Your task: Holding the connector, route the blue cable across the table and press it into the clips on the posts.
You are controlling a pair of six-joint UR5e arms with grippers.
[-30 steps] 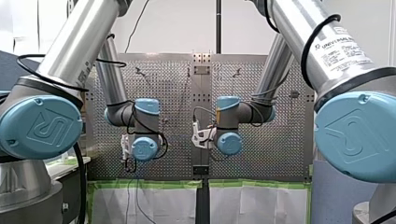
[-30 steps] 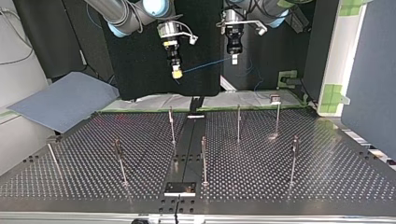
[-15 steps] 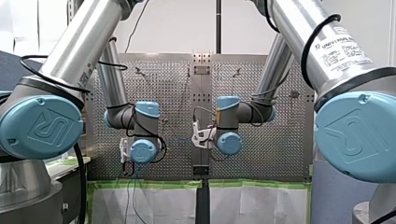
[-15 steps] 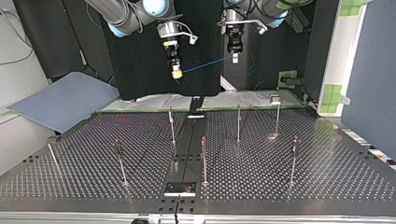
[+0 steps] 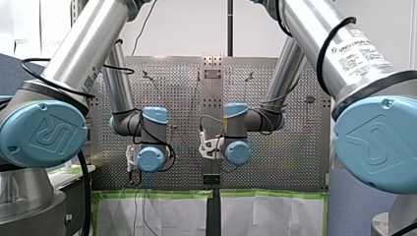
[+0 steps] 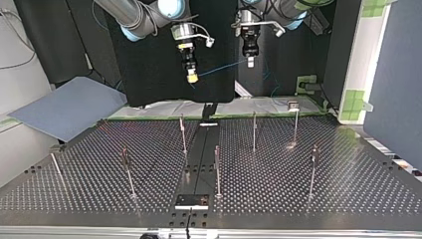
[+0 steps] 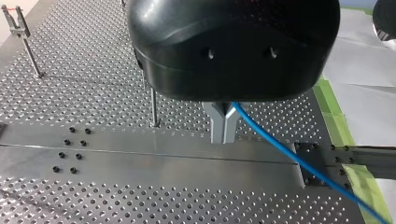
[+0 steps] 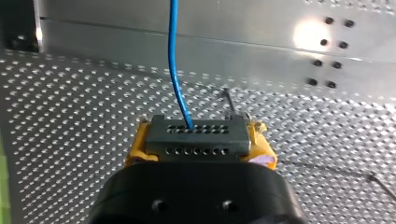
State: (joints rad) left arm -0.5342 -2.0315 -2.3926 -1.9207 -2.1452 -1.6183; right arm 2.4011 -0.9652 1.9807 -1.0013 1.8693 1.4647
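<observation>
Your right gripper (image 8: 200, 136) is clamped on the connector (image 8: 219, 145), a flat grey block with two rows of small round holes across its face. The yellow pads (image 8: 136, 145) press against its two short ends. The blue cable (image 8: 173, 60) leaves the upper row of holes as a thin, smooth, round strand and runs straight ahead over the table (image 8: 70, 116).

Your left gripper (image 7: 223, 129) has its narrow metal fingers (image 7: 216, 122) drawn together on the cable. The cable comes out from between them, just under the glossy, rounded black housing, and slants away toward the green tape (image 7: 332, 116) at the table's edge.

In the top view both grippers hang well above the table's far edge, in front of a black backdrop. The cable is stretched in a nearly straight line between them, with the right gripper's end the lower one.

The table is dull metal covered in a regular grid of small holes. A smooth, unperforated strip (image 7: 140, 156) with a few dark screw holes runs down its middle. Thin upright metal posts (image 6: 254, 132) stand apart across the table, each topped with a small clip, and the cable is well above them all. A flat grey-blue mat (image 6: 69, 107) lies beside the table at the top view's left.
</observation>
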